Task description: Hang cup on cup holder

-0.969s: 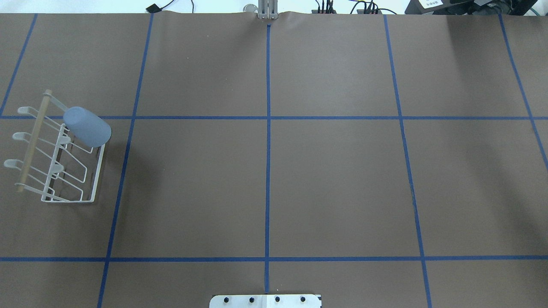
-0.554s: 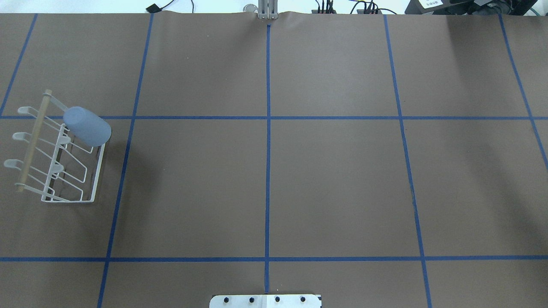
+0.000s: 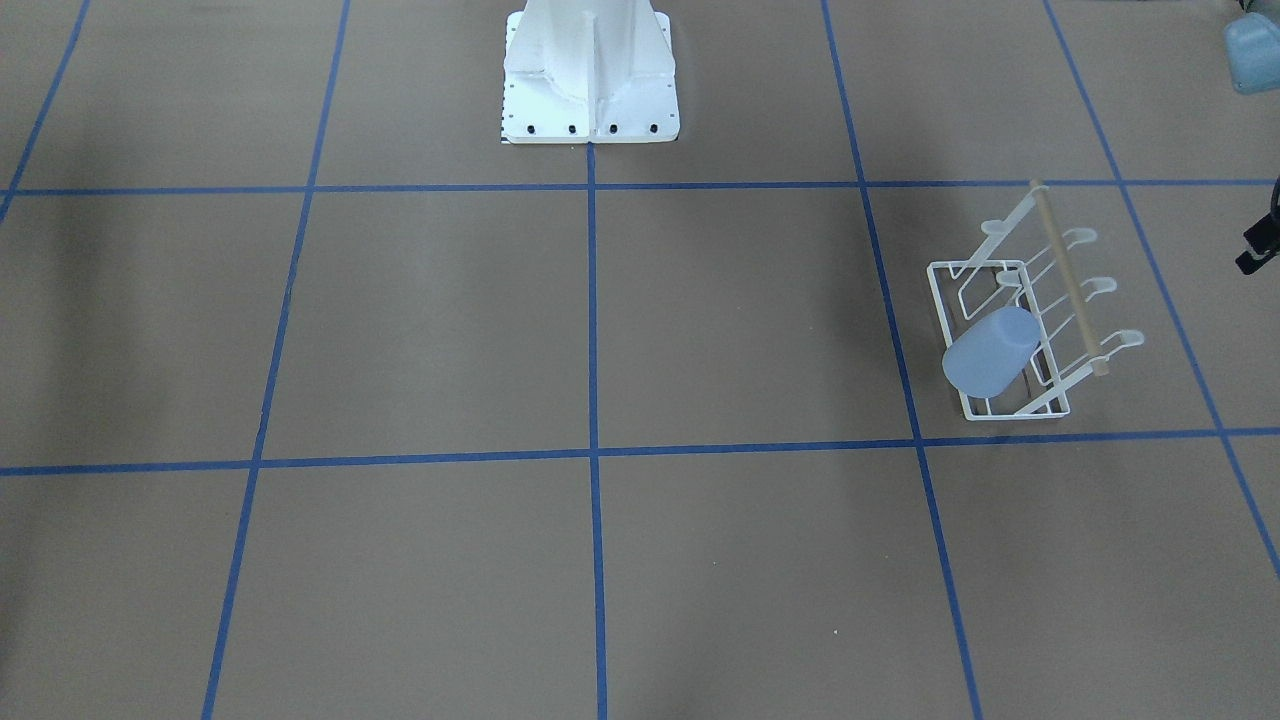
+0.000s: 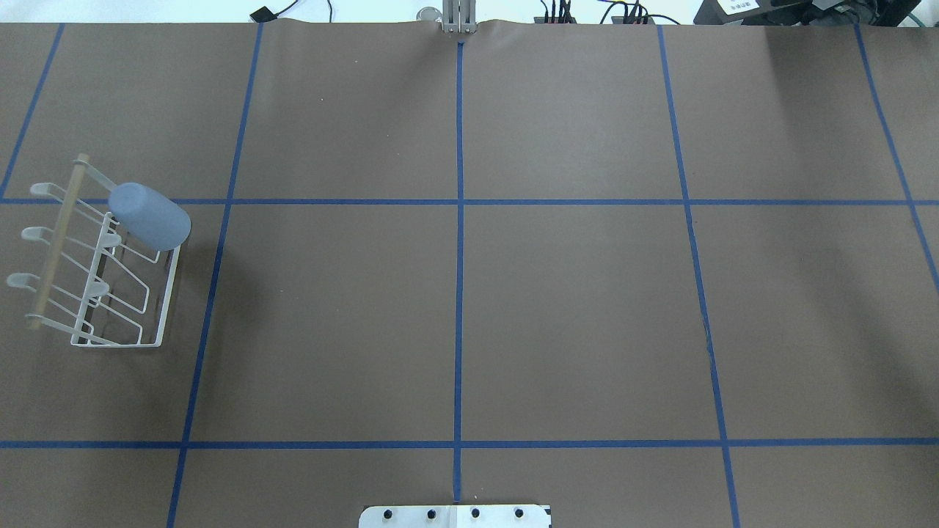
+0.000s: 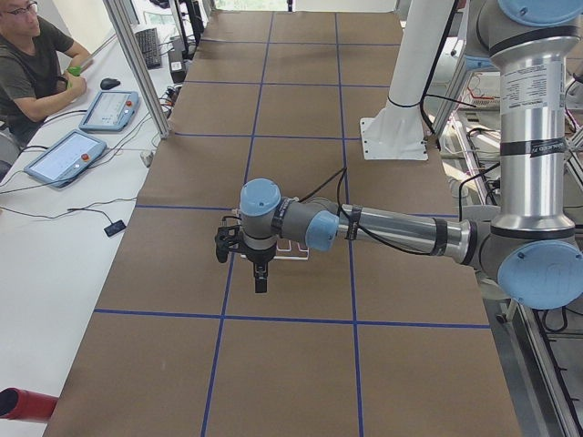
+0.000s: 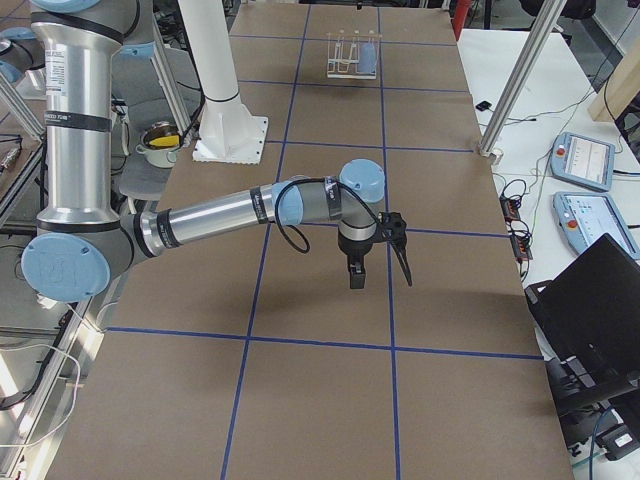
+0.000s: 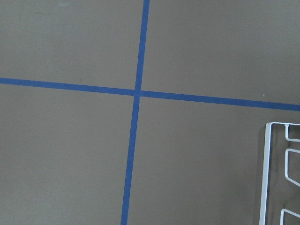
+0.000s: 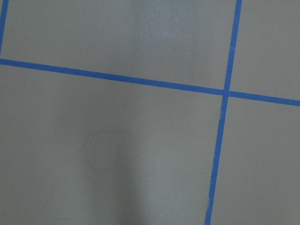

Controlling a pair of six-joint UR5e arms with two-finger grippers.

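The light blue-grey cup sits tilted, mouth down, over a prong at the far end of the white wire cup holder, at the table's left. Both also show in the front view, the cup against the cup holder, and small in the right side view as cup and cup holder. The holder's base frame edges into the left wrist view. My left gripper hangs above the table close to the rack, touching nothing I can see. My right gripper hovers over bare table, far from the cup. I cannot tell whether either is open.
A white post stands at the near middle edge. Blue tape lines grid the brown table. A person sits at a side bench with tablets. A laptop stands beyond the table's far side.
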